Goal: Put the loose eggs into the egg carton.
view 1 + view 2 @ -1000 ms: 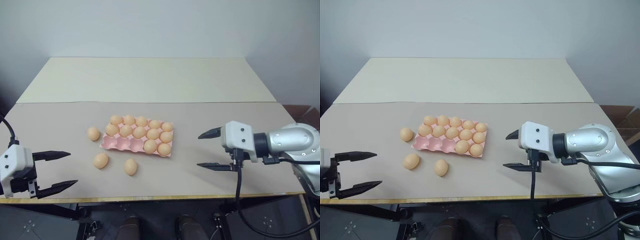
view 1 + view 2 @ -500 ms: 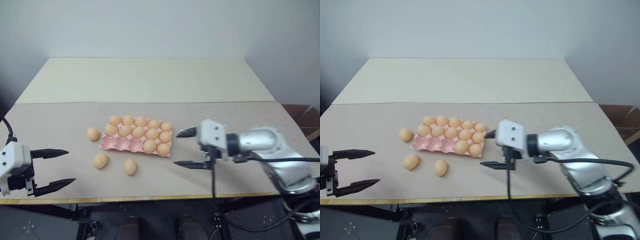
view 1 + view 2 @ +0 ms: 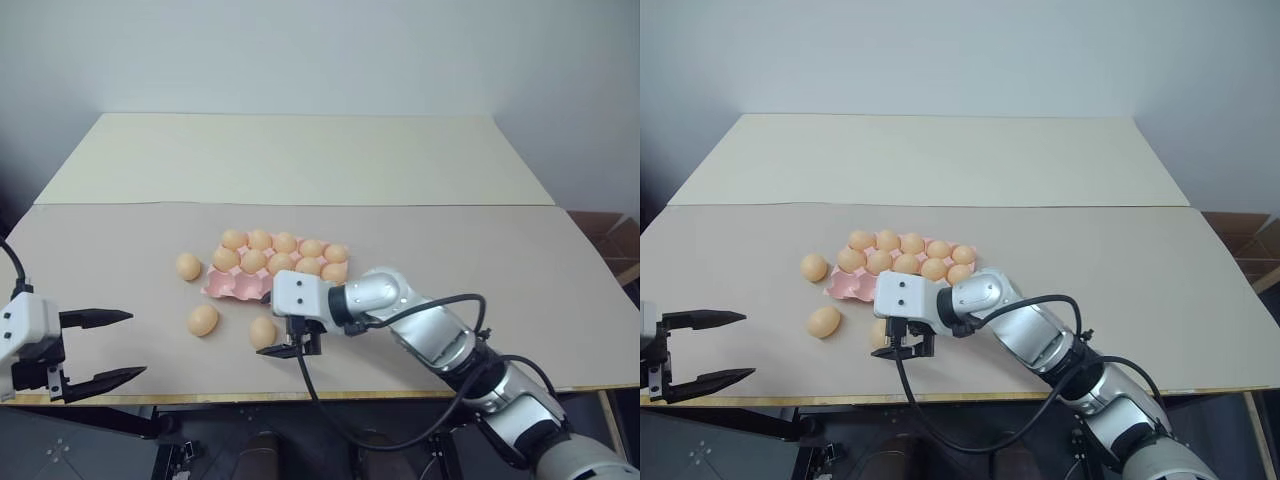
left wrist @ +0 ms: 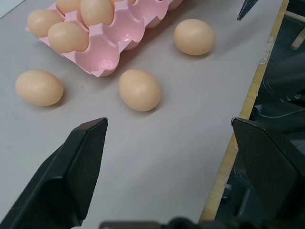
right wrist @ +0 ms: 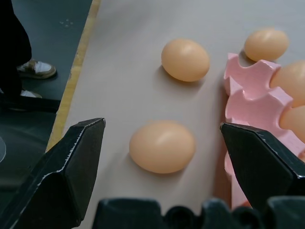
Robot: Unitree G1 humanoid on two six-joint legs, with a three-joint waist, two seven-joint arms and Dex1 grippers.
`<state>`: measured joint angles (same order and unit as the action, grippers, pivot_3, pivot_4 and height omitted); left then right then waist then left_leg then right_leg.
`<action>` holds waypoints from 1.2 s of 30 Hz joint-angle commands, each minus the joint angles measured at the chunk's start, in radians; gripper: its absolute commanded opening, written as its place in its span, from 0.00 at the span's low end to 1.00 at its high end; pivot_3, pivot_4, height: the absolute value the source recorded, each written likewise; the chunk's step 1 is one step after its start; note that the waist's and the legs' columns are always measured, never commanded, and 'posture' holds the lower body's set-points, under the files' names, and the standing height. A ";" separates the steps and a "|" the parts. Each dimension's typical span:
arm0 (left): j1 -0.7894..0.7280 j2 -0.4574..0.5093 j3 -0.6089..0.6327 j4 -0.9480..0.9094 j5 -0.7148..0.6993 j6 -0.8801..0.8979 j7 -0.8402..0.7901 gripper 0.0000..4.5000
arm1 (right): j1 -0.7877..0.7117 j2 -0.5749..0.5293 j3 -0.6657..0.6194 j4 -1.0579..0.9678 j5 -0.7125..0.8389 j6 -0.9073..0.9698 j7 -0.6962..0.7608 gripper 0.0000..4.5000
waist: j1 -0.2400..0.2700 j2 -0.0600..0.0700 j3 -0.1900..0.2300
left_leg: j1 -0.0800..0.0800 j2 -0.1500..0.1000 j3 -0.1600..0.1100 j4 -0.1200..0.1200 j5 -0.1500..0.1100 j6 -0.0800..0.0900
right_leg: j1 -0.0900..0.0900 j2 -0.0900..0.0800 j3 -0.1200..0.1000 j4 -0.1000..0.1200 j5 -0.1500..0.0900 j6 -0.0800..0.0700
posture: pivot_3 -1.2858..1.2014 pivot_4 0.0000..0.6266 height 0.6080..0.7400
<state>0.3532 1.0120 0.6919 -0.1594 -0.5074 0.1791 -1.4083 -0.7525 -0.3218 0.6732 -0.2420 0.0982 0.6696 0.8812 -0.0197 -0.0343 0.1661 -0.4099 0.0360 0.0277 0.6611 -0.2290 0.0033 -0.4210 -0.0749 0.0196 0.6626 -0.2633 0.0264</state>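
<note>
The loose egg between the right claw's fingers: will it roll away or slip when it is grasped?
The nearest loose egg is oval and lies on its side on the flat table, so a nudge would probably roll it. Its skin looks smooth and matte, so the hard black fingers of the open right claw may slip unless centred. Probably light and fragile.

The near right part of the egg carton (image 3: 238,287) was hidden behind the right gripper (image 3: 272,318) and its wrist, so the filling of those cups could not be told. One loose egg (image 3: 262,332) was partly covered by that gripper. The carton was cut off by the edge in both wrist views.
</note>
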 commanded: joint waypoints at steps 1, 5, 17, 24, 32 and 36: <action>0.011 -0.004 0.041 -0.018 0.000 -0.009 0.002 1.00 | -0.015 0.027 0.030 0.011 -0.044 -0.016 -0.017 0.99 | 0.000 0.000 0.000 | 0.000 0.000 0.000 0.000 0.000 0.000 | 0.000 0.000 0.000 0.000 0.000 0.000 | 0.52 0.24 1.00; 0.016 -0.007 0.040 -0.026 -0.001 -0.008 0.009 1.00 | -0.007 0.048 0.050 0.041 -0.085 -0.026 -0.033 0.99 | -0.001 0.000 0.000 | 0.000 0.000 0.000 0.000 0.000 0.000 | 0.000 0.000 0.000 0.000 0.000 0.000 | 0.52 0.24 1.00; 0.020 -0.010 0.039 -0.023 0.008 -0.016 0.018 1.00 | 0.013 0.094 0.046 0.097 -0.131 -0.042 -0.044 0.72 | -0.002 0.000 0.000 | 0.001 0.000 0.000 0.000 0.000 0.000 | 0.000 0.000 0.000 0.000 0.000 0.000 | 0.52 0.24 1.00; 0.017 -0.012 0.035 -0.022 0.013 -0.018 0.020 1.00 | 0.008 0.086 0.018 0.009 -0.117 -0.016 -0.026 0.57 | -0.002 0.000 0.000 | 0.000 0.000 0.000 0.000 0.000 0.000 | 0.000 0.000 0.000 0.000 0.000 0.000 | 0.52 0.24 1.00; -0.007 -0.012 0.012 -0.015 0.012 -0.021 0.029 1.00 | -0.070 0.101 -0.104 -0.031 -0.108 -0.024 -0.081 0.57 | -0.002 0.000 0.000 | 0.001 0.000 0.000 0.000 0.000 0.000 | 0.000 0.000 0.000 0.001 0.000 0.000 | 0.52 0.24 1.00; -0.023 -0.013 0.001 -0.012 0.014 -0.022 0.032 1.00 | -0.084 0.077 -0.083 0.062 -0.194 -0.172 -0.134 0.57 | -0.004 0.000 0.000 | 0.001 0.000 0.000 0.000 0.000 0.000 | 0.000 0.000 0.000 0.000 0.000 0.000 | 0.52 0.24 1.00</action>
<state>0.3389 0.9971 0.6845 -0.1678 -0.4925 0.1761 -1.3840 -0.8226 -0.2451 0.5982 -0.1890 -0.0653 0.5669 0.7736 -0.0237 -0.0346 0.1659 -0.4094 0.0359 0.0278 0.6611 -0.2290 0.0032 -0.4211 -0.0750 0.0192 0.6627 -0.2633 0.0264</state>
